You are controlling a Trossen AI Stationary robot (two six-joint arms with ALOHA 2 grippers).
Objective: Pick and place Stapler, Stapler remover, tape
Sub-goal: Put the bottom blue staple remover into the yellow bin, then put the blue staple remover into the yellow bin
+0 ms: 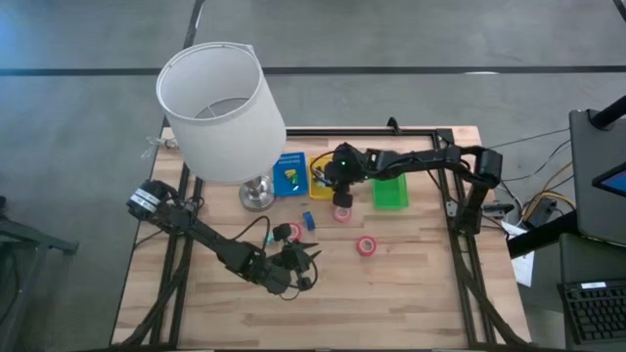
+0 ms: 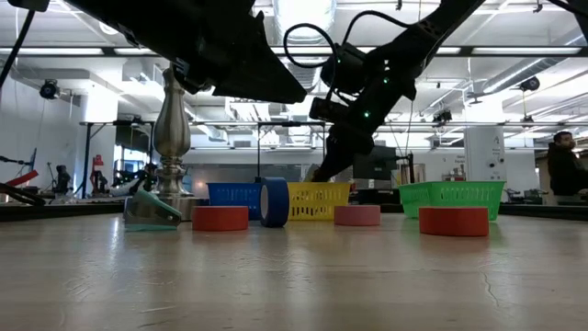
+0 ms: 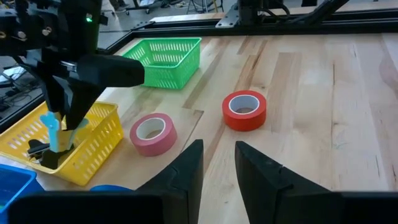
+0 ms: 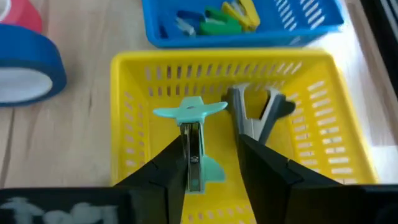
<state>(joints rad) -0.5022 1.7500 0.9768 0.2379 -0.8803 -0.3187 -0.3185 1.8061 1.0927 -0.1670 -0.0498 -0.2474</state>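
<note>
My right gripper (image 1: pixel 339 192) hangs open over the yellow basket (image 4: pixel 134 81). Its fingers straddle a teal claw-shaped piece with a metal middle (image 4: pixel 194 146), which stands upright in the basket. The silvery-grey stapler remover (image 4: pixel 258 115) lies on the basket floor beside it. A pink tape roll (image 1: pixel 341 213) and two red rolls (image 1: pixel 366 245) (image 1: pixel 284 233) lie flat on the table. My left gripper (image 3: pixel 217 158) is partly open and well above the wood, on the near side of the pink roll (image 3: pixel 152 132) and a red roll (image 3: pixel 244 110). A teal stapler (image 2: pixel 147 210) rests in front of the lamp foot. My right gripper comes down from above into the yellow basket. The teal piece's metal middle (image 4: pixel 193 140) stands right against the inner side of one finger (image 4: pixel 171 165), with a wide gap to the other finger. I cannot tell whether they touch.
A tall lamp with a white shade (image 1: pixel 223 108) stands at the far left of the table. A blue basket of small coloured pieces (image 1: pixel 290 174) sits left of the yellow one, a green basket (image 1: pixel 389 191) right of it. A blue tape roll (image 1: pixel 308 220) stands on edge between them.
</note>
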